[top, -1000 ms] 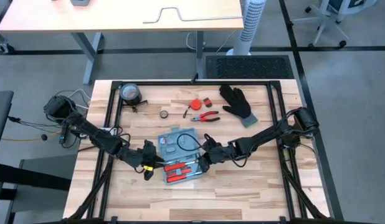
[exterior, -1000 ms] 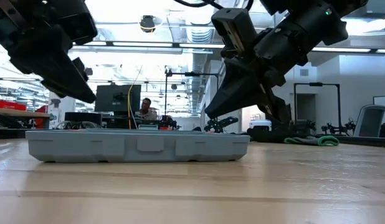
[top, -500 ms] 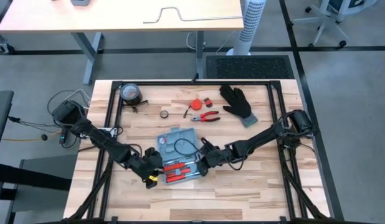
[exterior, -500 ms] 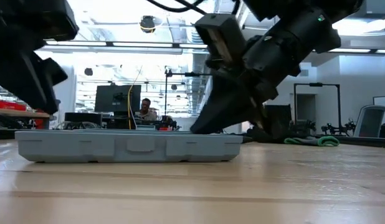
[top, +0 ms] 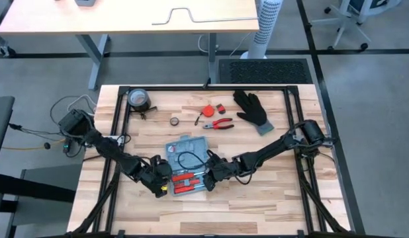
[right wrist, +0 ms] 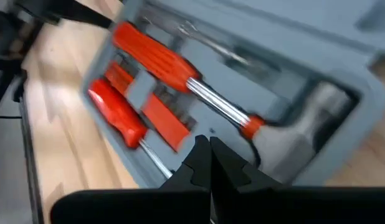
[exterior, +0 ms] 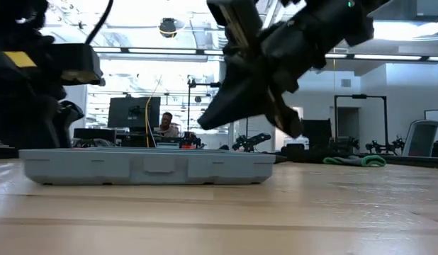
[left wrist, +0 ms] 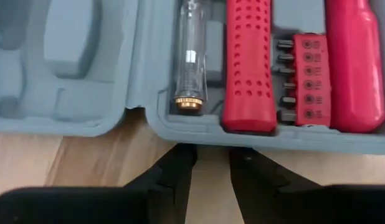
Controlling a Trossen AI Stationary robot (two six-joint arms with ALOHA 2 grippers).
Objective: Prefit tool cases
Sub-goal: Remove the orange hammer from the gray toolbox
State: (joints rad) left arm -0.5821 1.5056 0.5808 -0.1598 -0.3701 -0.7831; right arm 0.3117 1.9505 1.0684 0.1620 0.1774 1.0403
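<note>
1. High view: the tool case lies open and flat on the worktop, near its middle, with red-handled tools seated in the near half and a black cable loop lying across the far half. The left tool sits at the case's near left corner and the right tool at its near right edge. Neither tool's finger gap can be read from here. Off the case, on the far part of the worktop: black glove, red pliers, tape roll.

2. Low view: the case rests level on the wood, both halves down. One dark arm crosses above it and another dark mass stands at its left end. The fingertips are not distinguishable.

3. Left wrist view: left tool has its fingers narrowly apart, holding nothing, just short of the case rim. Filled slots: clear-barrel screwdriver, red handles, a bit strip. The adjoining half's slots look empty.

4. Right wrist view: right tool has its fingers pressed together, empty, tip over the inside of the case's tool-filled half. A red-handled screwdriver and other red pieces sit in their slots. The picture is smeared, so contact with the case cannot be judged.

5. Progress (judgement): partly fitted. Several slots are filled, while the pliers and small items remain outside and the lid is not closed.
</note>
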